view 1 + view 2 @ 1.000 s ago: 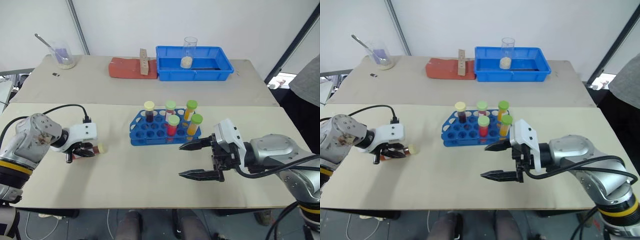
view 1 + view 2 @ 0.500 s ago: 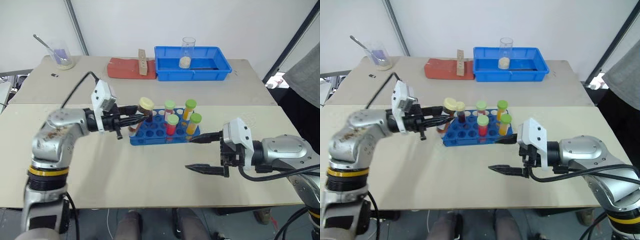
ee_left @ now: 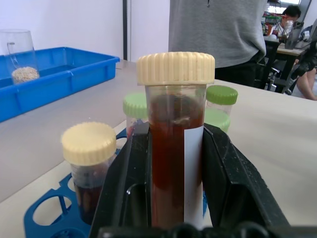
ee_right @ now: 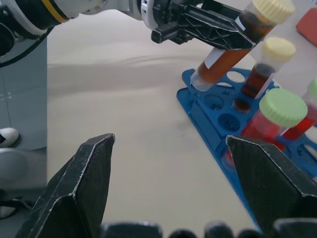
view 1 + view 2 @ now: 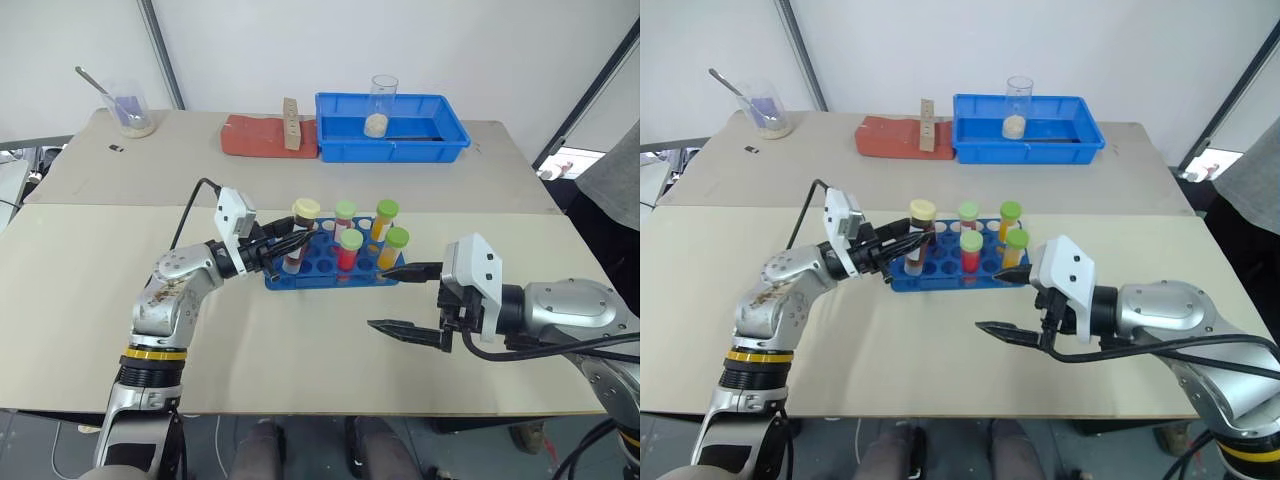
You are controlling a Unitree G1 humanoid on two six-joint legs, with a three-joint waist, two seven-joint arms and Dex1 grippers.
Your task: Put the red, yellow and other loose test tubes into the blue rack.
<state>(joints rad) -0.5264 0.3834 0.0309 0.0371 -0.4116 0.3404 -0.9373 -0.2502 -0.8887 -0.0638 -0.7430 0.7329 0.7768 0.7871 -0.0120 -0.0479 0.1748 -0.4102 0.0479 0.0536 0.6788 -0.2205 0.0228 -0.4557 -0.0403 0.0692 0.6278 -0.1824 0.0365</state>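
The left end effector (image 5: 285, 246) was seen clamped on a dark red-brown tube (image 5: 299, 234) with a cream cap and a white label; the tube was held tilted, its lower end at or just above a hole at the left end of the blue rack (image 5: 300, 275); whether it touched the rack could not be told. The rack was found on the desk (image 5: 300, 350), near its middle; five capped tubes were standing in it: a cream-capped dark tube (image 3: 88, 168), two green-capped red tubes (image 5: 349, 249) and two green-capped yellow-orange tubes (image 5: 390, 247). The right end effector (image 5: 400, 300) was held wide apart, with nothing between its fingers, just right of the rack and clear of it. A large blue tray (image 5: 400, 140) with a clear cup in it was noted at the far side of the desk.
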